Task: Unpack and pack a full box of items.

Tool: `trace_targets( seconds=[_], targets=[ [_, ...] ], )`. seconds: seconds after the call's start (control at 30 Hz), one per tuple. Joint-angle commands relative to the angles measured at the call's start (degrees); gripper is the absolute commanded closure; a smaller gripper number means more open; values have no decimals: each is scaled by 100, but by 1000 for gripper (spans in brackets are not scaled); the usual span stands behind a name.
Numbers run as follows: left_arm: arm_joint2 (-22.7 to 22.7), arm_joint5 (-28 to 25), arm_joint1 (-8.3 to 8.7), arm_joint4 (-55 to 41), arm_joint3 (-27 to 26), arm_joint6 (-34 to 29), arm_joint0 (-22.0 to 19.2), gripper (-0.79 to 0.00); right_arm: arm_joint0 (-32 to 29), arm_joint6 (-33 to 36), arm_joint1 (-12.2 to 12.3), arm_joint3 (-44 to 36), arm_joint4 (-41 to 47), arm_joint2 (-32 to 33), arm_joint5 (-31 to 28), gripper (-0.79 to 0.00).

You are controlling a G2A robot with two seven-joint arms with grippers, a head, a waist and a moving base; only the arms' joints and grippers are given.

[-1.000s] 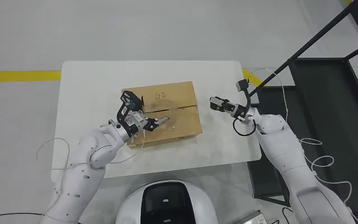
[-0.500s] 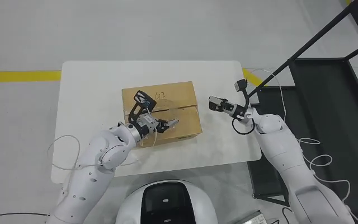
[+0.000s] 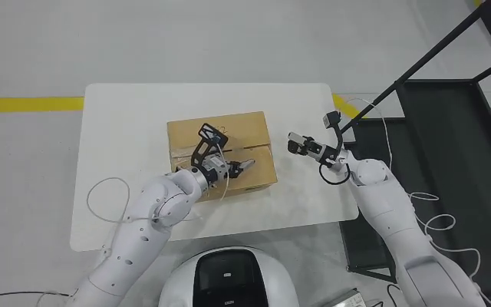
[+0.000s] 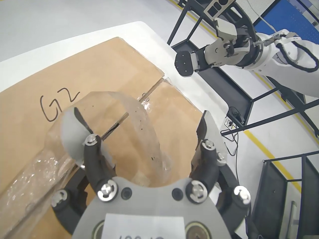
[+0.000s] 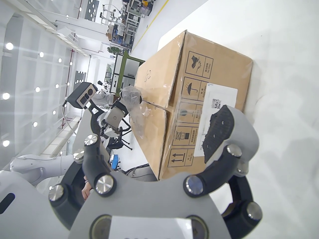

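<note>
left tool (image 3: 239, 166) slid right over box (image 4: 112, 58), wide open, tape (image 4: 147, 135) clinging

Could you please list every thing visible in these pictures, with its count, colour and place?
box: 1, brown, closed, middle of table
tape: 1 strip, clear, lifted in a loop above the box seam, stuck on one left finger
label: 1, white, on the box side facing the right gripper
table: 1, white, under the box
rack: 1, black, beside the table on the right arm's side
floor line: 1, yellow, beyond the table
left gripper: over the box top, fingers open
right gripper: over the table beside the box, fingers open
</note>
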Motion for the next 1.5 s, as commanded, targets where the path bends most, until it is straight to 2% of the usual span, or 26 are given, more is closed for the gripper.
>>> trace_targets(
  seconds=[0.0, 0.07, 0.23, 0.27, 0.37, 0.6, 0.8, 0.93, 1.07, 1.17, 1.47],
  targets=[
    [54, 65, -23, 18, 56, 0, -50, -382, 6, 4, -2, 15, 17, -1, 18, -785],
    [102, 114, -46, 37, 95, 10, -97, -369, 12, 9, -5, 37, 40, -1, 43, -785],
    [167, 204, -88, 58, 139, 1, -164, -271, 23, 26, -11, 80, 88, 2, 65, -785],
    [177, 218, -94, 73, 145, -10, -174, -234, 25, 30, -12, 88, 95, 1, 70, -785],
    [185, 241, -112, 58, 135, -7, -187, 0, 32, 36, -16, 103, 109, -1, 76, -785],
    [-202, 193, -62, -297, -403, -177, -25, 0, 39, 62, -28, 126, 137, -16, 84, -785],
    [-804, 150, 62, -856, -1235, -997, 286, 0, 105, 91, -49, 136, 109, -76, 114, -785],
    [-1073, 153, 118, -1196, -1496, -1599, 334, 0, 178, 111, -71, 155, 88, -140, 135, -785],
    [-1123, 174, 140, -1611, -1467, -2165, 287, 0, 239, 138, -89, 193, 77, -186, 142, -785],
    [-1063, 185, 128, -1901, -1331, -2335, 161, 0, 272, 144, -98, 239, 73, -201, 151, -785],
    [-829, -130, 77, -2245, -1257, -1893, -68, 0, 278, 149, -98, 314, 86, -169, 136, -785]
  ],
)
